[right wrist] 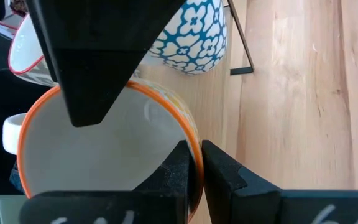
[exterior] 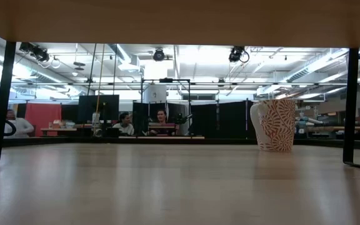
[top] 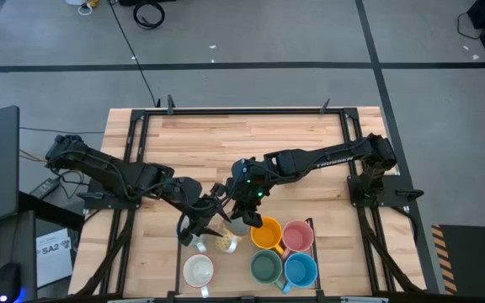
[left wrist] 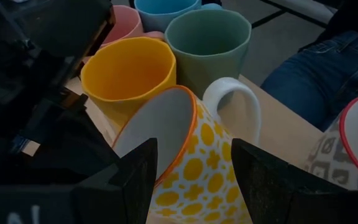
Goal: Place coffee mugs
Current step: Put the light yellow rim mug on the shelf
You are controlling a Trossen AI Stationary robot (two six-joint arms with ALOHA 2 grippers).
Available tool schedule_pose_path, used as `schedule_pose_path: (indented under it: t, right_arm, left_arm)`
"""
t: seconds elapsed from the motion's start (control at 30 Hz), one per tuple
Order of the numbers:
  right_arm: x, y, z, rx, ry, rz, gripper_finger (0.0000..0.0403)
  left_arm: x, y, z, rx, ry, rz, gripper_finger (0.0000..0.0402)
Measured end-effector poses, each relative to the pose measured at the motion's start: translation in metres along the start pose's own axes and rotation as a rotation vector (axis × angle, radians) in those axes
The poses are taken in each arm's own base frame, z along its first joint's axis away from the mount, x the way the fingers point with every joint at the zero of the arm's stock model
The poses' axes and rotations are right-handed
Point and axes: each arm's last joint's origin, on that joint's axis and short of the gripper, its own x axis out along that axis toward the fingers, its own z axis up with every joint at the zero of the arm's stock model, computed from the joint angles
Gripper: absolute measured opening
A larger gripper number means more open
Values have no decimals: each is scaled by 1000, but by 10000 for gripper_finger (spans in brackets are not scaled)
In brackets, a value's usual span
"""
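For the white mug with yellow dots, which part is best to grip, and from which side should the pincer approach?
Probably the rim wall of the yellow-dotted mug, on the side away from its handle. The mug is tilted with its mouth exposed, so one finger goes inside and one outside. The right pincer is already shut on the rim this way; the open left pincer straddles the body.

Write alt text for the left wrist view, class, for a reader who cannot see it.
A tilted white mug with yellow dots and an orange rim lies between the left gripper's two open dark fingers. Behind it stand an orange mug, a green mug, a pink one and a blue one.
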Motion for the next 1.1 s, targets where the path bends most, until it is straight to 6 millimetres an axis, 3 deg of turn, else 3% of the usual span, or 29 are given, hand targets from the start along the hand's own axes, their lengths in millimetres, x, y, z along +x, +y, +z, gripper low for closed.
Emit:
schedule_pose_path:
  t: [1.1]
  right_arm:
    - [-3,2,2,-6,-11,12,54]
  left_arm:
    - [1,-4,-1,-2,7,-41,212]
